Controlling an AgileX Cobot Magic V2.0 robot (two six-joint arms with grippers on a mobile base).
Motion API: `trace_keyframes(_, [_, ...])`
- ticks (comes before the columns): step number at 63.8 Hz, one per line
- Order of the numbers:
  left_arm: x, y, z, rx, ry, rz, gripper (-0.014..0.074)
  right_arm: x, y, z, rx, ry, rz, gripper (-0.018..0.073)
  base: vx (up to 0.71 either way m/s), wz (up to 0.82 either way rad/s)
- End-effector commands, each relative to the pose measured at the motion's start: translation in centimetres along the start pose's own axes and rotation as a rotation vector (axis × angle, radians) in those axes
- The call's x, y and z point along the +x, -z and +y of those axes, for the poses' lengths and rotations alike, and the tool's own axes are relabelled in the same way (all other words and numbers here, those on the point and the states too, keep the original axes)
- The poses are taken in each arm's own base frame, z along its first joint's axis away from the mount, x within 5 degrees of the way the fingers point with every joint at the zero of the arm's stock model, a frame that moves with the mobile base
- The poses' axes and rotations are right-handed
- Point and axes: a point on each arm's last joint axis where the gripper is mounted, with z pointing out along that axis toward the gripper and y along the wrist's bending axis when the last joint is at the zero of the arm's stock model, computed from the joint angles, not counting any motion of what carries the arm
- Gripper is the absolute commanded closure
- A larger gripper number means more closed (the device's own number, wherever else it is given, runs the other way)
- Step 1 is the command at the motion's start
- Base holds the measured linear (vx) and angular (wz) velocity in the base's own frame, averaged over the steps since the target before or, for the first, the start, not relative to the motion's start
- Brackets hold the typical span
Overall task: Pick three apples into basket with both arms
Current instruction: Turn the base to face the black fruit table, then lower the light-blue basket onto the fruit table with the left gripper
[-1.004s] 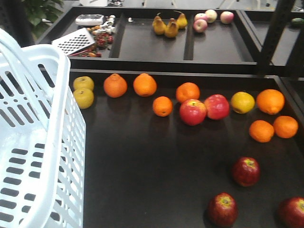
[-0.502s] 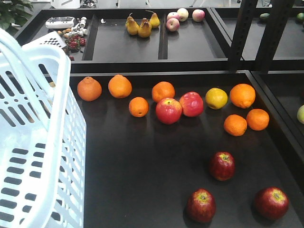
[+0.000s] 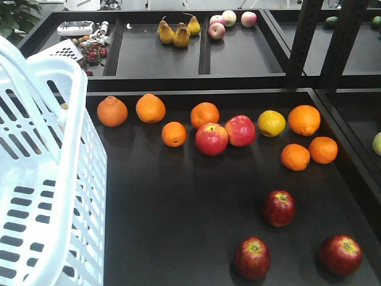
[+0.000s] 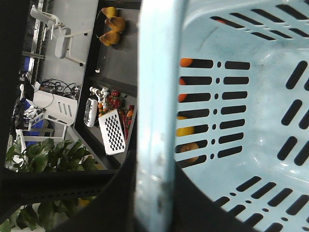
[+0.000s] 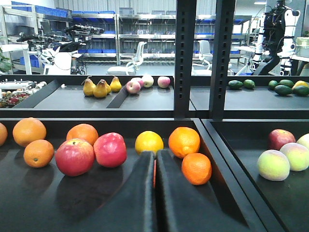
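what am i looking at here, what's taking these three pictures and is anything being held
This is a two-armed robot. The front camera looks down on a dark shelf tray with a pale blue-white slotted plastic basket at left, three dark maroon-red apples at front right, two brighter red apples and round oranges behind. No arm shows there. The other cameras sit on the wrists. The left one looks along the basket's rim; no fruit shows inside, and whether the left gripper holds it is unclear. The right one shows the right gripper, black fingers shut together on nothing, facing the fruit.
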Motion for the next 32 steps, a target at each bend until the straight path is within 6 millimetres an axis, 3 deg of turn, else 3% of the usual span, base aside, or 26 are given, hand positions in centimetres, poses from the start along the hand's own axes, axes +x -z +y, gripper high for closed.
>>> trace_keyframes(1, [-0.27, 0.82, 1.11, -0.090, 0.011, -0.059, 0.0603, -0.27, 0.06, -0.06, 0.011, 0.008, -0.066, 0.0568, 0.00, 0.00])
trace_keyframes(32, [-0.27, 0.82, 1.11, -0.090, 0.011, -0.059, 0.0603, -0.27, 0.06, -0.06, 0.011, 0.008, -0.066, 0.0568, 0.00, 0.00])
